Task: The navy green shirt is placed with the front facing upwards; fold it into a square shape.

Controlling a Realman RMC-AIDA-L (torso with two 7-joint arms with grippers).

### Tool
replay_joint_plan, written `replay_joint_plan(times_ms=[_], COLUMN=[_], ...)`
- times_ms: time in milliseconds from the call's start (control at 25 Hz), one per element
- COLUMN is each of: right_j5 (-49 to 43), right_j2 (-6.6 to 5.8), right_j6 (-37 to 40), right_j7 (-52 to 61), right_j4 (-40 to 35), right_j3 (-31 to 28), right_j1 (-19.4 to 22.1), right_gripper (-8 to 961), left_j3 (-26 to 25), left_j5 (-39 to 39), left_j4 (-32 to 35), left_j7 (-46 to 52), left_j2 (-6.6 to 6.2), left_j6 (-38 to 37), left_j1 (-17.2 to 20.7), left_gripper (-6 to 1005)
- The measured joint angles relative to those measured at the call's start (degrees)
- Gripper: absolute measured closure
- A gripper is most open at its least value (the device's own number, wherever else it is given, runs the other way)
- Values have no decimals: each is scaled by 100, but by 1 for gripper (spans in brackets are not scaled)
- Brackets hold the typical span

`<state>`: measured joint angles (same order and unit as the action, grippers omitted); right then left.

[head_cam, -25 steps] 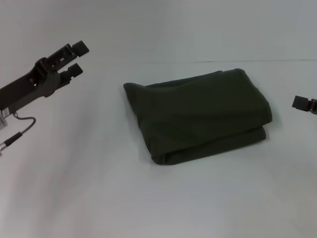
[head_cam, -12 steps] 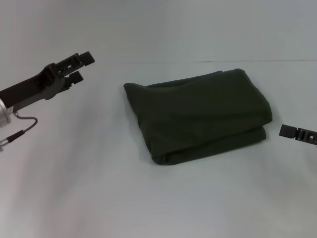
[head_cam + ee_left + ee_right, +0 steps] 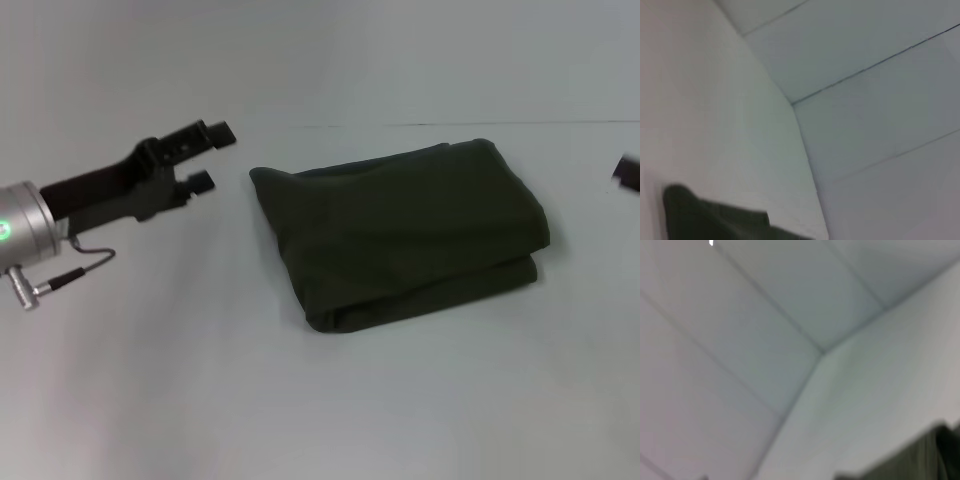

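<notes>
The navy green shirt [image 3: 400, 235] lies folded at the table's [image 3: 320, 420] centre, long axis left to right. My left gripper [image 3: 208, 156], fingers parted and empty, hovers just left of its left edge. It is the nearer arm; my right gripper [image 3: 627, 173] barely shows.

White table [image 3: 300, 400], folded navy green shirt [image 3: 400, 235]

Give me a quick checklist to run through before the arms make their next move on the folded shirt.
1. navy green shirt folded into a compact, oblong bundle: ok.
2. Lettering hidden, only plain green showing: ok.
3. left gripper open, holding nothing, beside the shirt's left edge: ok.
4. Left gripper apart from the cloth: ok.
5. right gripper at the head view's right edge, off the shirt: ok.
6. Right gripper's state: part open.
</notes>
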<state>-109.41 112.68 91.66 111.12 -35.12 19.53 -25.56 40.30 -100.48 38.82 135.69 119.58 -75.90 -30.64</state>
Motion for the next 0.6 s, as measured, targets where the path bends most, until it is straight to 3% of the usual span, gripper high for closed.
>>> replay_joint_plan(times_ms=[360,600], right_j5=[125,126], right_j2=[-149,-153], right_j6=[-794,-938], right_j7=[917,851], right_j4=[-42,-46], right_j3=[114,182], right_j1=[-322,-409], right_gripper=[463,464], left_j3=[443,445], left_j5=[-921,-1004], left_j4=[-53,-396], left_j7=[1561,1712], left_j2=[67,295], left_j6=[-320,-236], left_j1=[0,23], left_gripper=[63,66])
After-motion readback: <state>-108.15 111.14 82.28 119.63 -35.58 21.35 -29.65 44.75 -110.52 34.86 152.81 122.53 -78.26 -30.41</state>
